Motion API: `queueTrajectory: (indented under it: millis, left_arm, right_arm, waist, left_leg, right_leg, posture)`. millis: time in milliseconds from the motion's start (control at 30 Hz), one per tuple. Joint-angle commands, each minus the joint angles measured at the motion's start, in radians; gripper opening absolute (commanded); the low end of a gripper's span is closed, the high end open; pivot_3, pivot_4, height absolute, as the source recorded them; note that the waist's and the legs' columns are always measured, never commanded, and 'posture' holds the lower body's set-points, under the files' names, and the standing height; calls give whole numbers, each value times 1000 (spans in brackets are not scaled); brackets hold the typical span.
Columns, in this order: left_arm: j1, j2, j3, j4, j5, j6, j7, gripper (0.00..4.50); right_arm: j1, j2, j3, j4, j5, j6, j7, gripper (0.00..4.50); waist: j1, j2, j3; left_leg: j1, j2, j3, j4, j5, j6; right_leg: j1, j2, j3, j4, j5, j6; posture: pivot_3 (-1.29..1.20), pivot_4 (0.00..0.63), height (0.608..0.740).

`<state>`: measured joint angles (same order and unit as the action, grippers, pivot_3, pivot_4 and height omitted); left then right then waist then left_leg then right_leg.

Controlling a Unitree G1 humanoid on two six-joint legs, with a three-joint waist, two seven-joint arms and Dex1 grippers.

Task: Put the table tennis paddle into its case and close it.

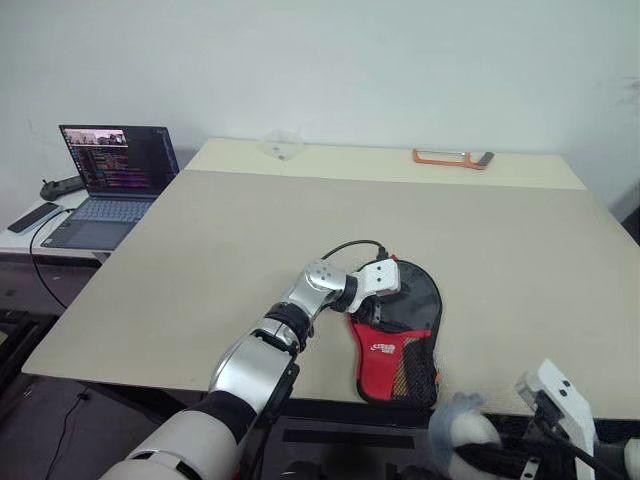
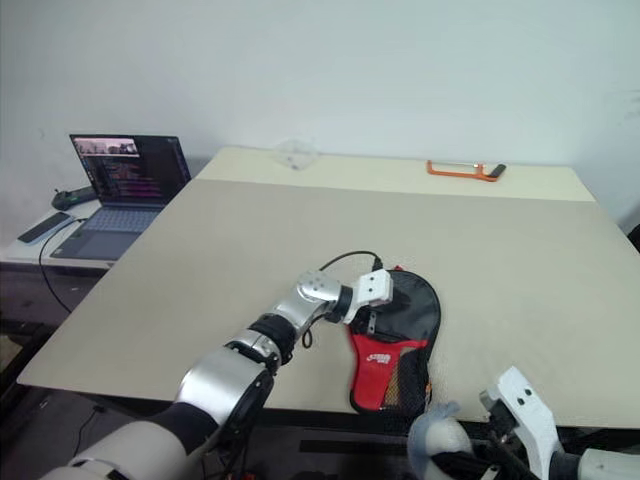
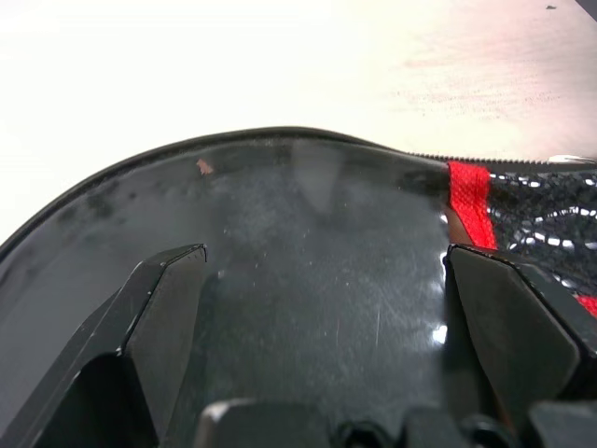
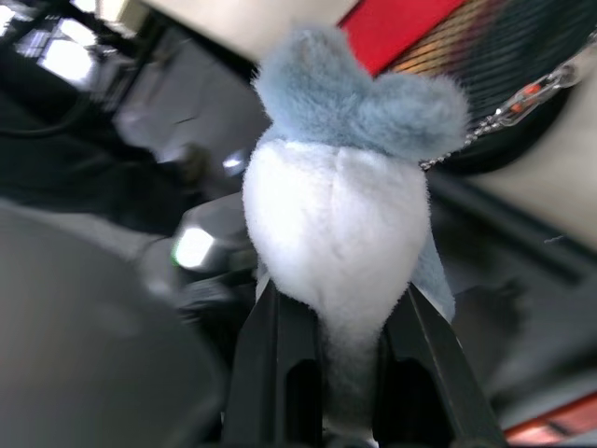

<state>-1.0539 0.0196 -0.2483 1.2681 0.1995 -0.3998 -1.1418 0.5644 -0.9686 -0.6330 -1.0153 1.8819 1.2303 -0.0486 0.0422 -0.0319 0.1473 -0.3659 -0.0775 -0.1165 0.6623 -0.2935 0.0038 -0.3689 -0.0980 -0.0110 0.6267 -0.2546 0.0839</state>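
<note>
from the head, your left gripper [image 1: 385, 283] lies on the case [image 1: 398, 335] near the table [image 1: 200, 260] edge, likely to pin it; up close its fingers [image 3: 159, 317] stand apart over black, while your right gripper [image 4: 345, 373] pinches a fluffy toy [image 4: 345, 215], maybe the zip pull.

— What sort of room is this?
— A lab or office test space. A big bare beige table [image 1: 200, 260] stands against a plain white wall [image 1: 350, 60].
— Anything else?
— An open laptop [image 1: 108, 180] showing code, a phone [image 1: 34, 216], and cables on a side desk.
</note>
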Motion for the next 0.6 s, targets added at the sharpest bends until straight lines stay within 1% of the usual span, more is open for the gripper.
queueTrajectory:
  millis: [33, 200, 300, 333, 500, 600]
  left_arm:
    - [33, -11, -58, 55, 75, 17, 14, 4500]
    - [29, -12, -59, 56, 79, 11, 17, 4500]
    - [27, -11, -58, 57, 81, 10, 24, 4500]
    - [28, -10, -58, 57, 81, 9, 24, 4500]
    - [32, -8, -56, 56, 81, 6, 22, 4500]
    - [33, -8, -56, 56, 82, 7, 26, 4500]
  right_arm:
    - [-2, 70, 41, -32, 90, 86, -18, 206]
    - [12, 188, 49, -32, 90, 184, -18, 205]
    - [34, 232, 34, -32, 90, 228, 15, 205]
    - [43, 244, 33, -32, 90, 244, 24, 205]
    - [66, 258, -3, -32, 90, 258, 71, 205]
    - [24, 232, 19, -32, 90, 226, 75, 205]
  waist:
    - [5, 0, 0]
    - [10, 1, -1]
    - [11, 1, -1]
    - [11, 1, -1]
    - [11, 1, -1]
    - [10, 1, -1]
  left_leg:
    - [0, 0, 0, 0, -1, 0]
    - [0, 0, 1, 0, -2, 1]
    - [0, 0, 1, 0, -2, 1]
    - [1, 0, 1, 0, -2, 1]
    - [1, 0, 2, 0, -2, 1]
    - [1, 0, 2, 0, -2, 1]
  right_leg:
    - [0, 0, 0, 0, 0, 0]
    - [-1, 0, 1, -1, -1, 1]
    - [-1, 0, 1, 0, -1, 2]
    - [0, 0, 1, 0, -3, 5]
    - [0, 0, 1, 0, -4, 6]
    - [0, 0, 1, 0, -4, 6]
  posture:
    - [0, 150, 740]
    - [0, 150, 740]
    - [0, 150, 740]
    - [0, 150, 740]
    - [0, 150, 740]
    - [0, 150, 740]
